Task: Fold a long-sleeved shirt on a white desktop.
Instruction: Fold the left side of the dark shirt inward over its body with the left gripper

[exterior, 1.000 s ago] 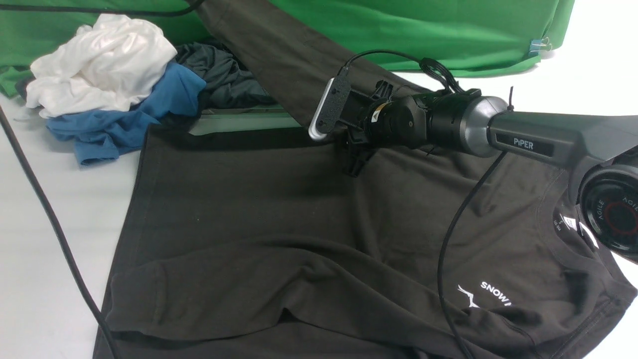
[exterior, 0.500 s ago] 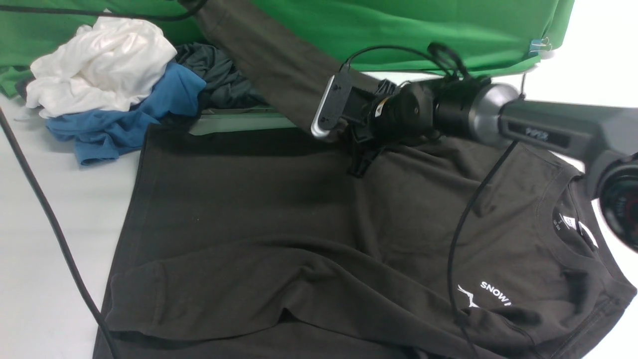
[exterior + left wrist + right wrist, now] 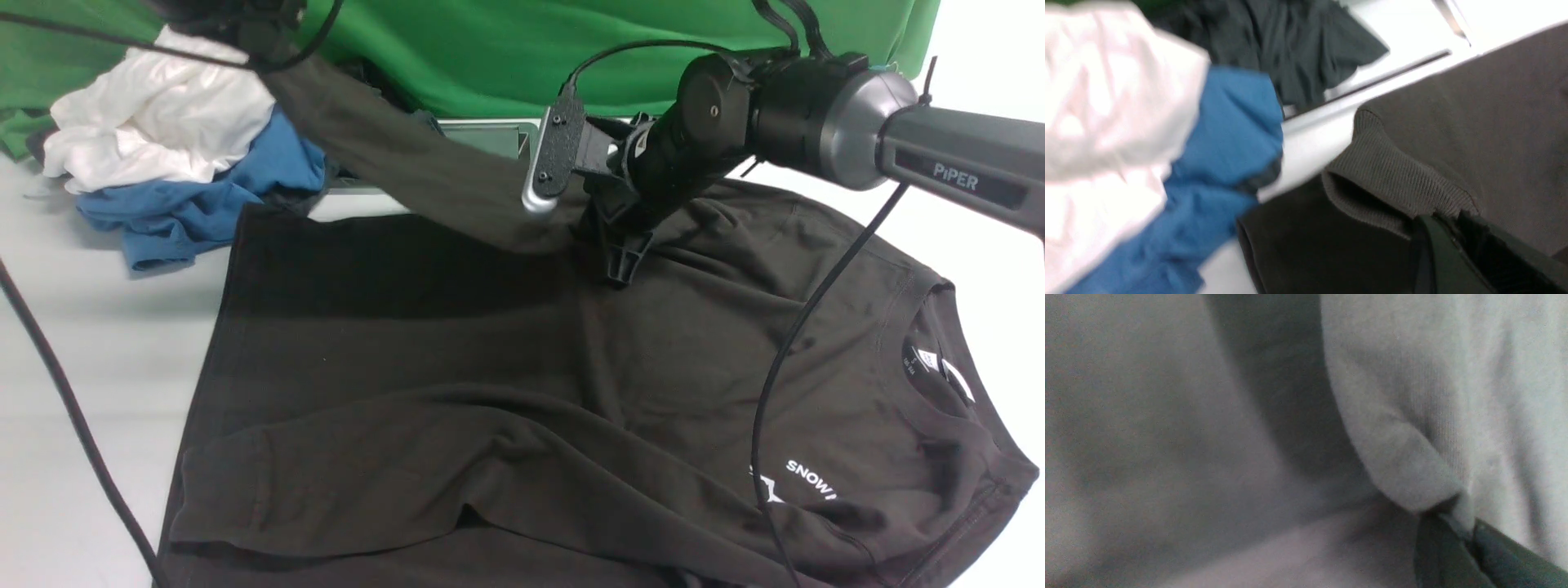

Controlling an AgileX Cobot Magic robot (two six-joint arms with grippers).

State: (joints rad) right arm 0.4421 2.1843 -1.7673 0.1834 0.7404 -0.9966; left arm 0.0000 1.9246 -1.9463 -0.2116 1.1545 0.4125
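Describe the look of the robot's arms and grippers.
The right arm has a dark grey link lettered "PiPER" in white, a silver collar, a black wrist, a silver-edged black camera and black cables. The right gripper and left gripper are black, slim-fingered.

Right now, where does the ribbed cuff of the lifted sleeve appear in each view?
Front view: top left, cuff under the left claw.
Left wrist view: right of centre, cuff pinched by the claw.
Right wrist view: not in it; only long-sleeved shirt cloth.
Shared landmark: the blue garment.
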